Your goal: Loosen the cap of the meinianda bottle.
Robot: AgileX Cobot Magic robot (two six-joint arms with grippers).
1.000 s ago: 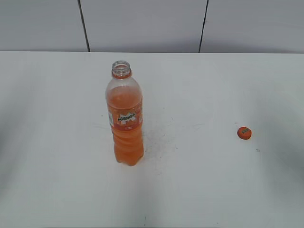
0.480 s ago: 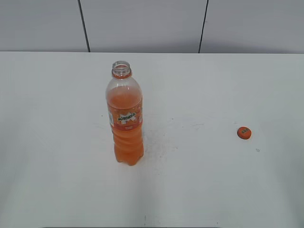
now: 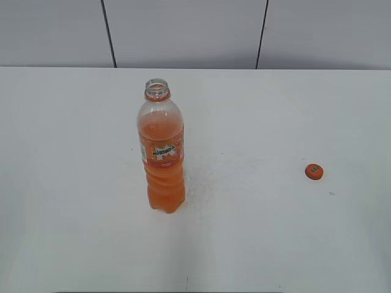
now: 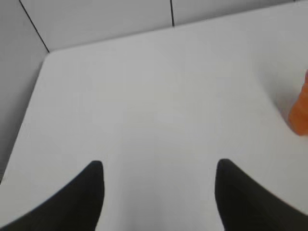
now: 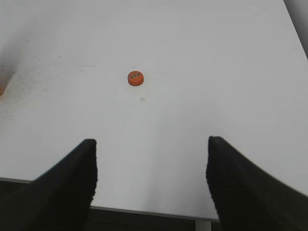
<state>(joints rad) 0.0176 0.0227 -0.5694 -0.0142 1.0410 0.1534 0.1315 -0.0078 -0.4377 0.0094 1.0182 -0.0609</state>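
The meinianda bottle point(image 3: 162, 152) stands upright on the white table, left of the middle, its neck open with no cap on it. An orange edge of it shows at the right of the left wrist view point(image 4: 300, 108). The orange cap point(image 3: 314, 171) lies flat on the table far to the right; it also shows in the right wrist view point(image 5: 135, 78). My left gripper point(image 4: 158, 168) is open and empty over bare table left of the bottle. My right gripper point(image 5: 151, 144) is open and empty near the table's front edge, short of the cap. Neither gripper shows in the exterior view.
The white table point(image 3: 256, 232) has a sprinkle of dark specks right of the bottle's base. A grey panelled wall point(image 3: 183, 30) runs behind the table's far edge. The table's front edge point(image 5: 144, 211) shows in the right wrist view.
Faint shadows at the table's sides have faded out of the exterior view. The bottle and the cap have not moved.
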